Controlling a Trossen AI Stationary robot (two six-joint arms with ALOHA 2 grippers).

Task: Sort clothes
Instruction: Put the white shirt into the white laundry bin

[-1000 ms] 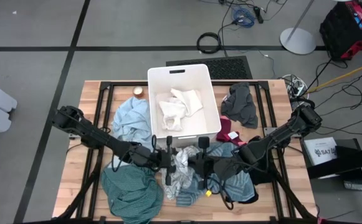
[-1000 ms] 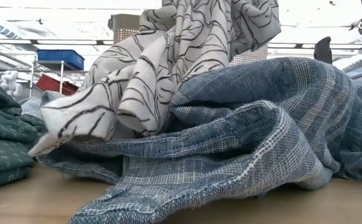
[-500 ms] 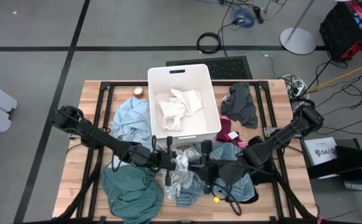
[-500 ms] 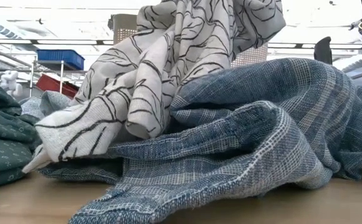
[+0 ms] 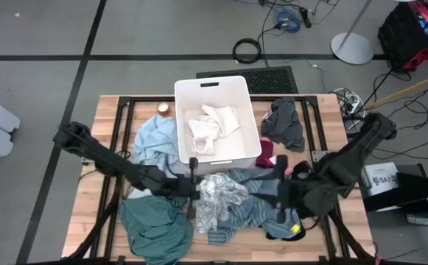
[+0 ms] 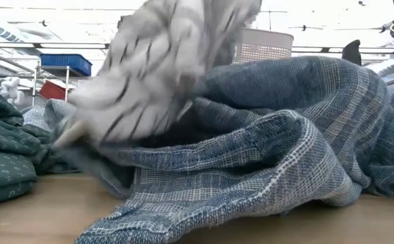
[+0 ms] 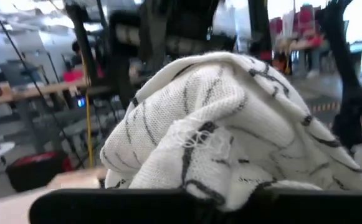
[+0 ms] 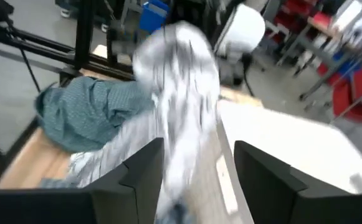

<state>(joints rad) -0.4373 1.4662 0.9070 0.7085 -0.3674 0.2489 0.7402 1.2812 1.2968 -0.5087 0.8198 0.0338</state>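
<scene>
Wooden boards form the surface (image 5: 96, 221) on which the clothes are heaped in front of a white bin (image 5: 250, 132). Every piece is judged soft, light and limp, prone to sag and drag its neighbours, so hold is best taken by pinching a raised fold or a bunched edge. The left hand (image 5: 192, 187) is seen closed on the grey patterned garment (image 5: 217, 193), whose white knit with dark lines is bunched directly over its fingers in the left wrist view (image 7: 218, 149). The right hand (image 5: 281, 193) is seen with its fingers apart and nothing between them (image 8: 193, 168); the same garment is seen just ahead of it. A blue-grey striped piece (image 6: 264, 149) is spread beneath both hands, and a teal green piece (image 5: 155, 228) is piled beside the left hand.
</scene>
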